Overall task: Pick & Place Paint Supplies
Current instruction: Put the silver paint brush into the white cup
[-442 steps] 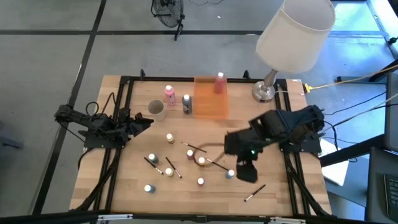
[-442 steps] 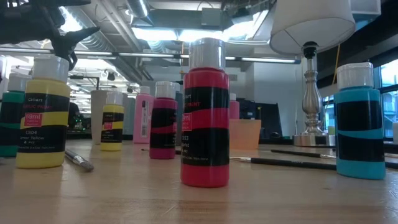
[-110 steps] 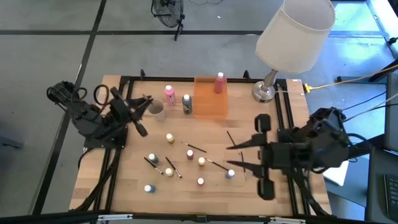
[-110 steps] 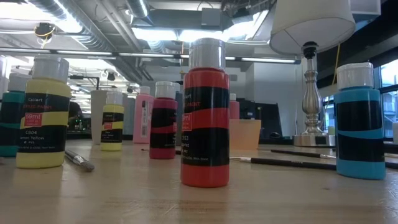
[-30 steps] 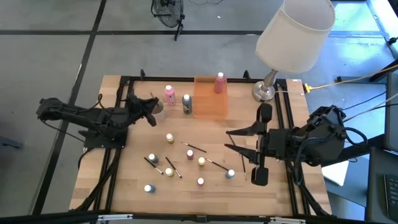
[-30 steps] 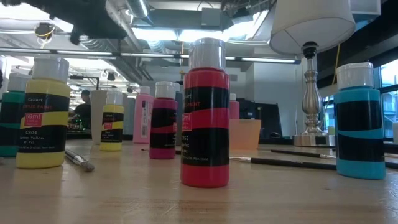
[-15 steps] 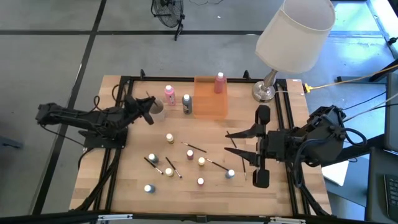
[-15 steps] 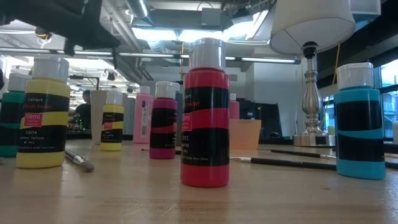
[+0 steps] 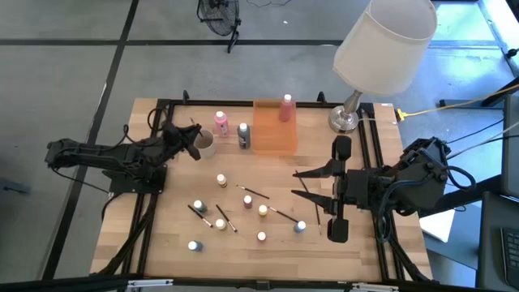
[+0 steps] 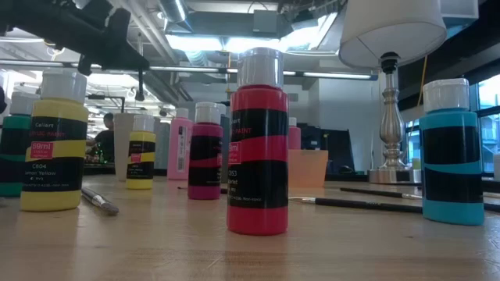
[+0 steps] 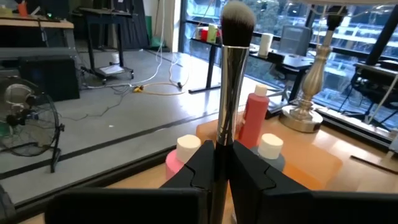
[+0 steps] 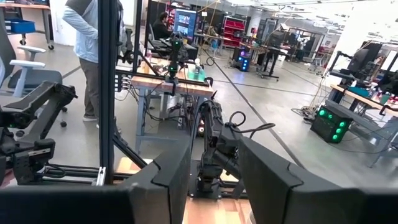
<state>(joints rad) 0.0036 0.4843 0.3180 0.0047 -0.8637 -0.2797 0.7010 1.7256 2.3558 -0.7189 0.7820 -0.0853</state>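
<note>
1. My left gripper is pinched on a brush, bristles pointing up past the fingers; from above I see it over the cup.
2. My right gripper hangs with fingers spread, empty, well to the right of the cup, beside the table's right rail.
3. Just right of the cup stand a pink bottle and a dark bottle.
4. Further right sits an orange bin with another pink bottle in it.
5. In front of the cup, small bottles and thin brushes lie scattered on the table.
6. The lamp stands far right of the cup.
</note>
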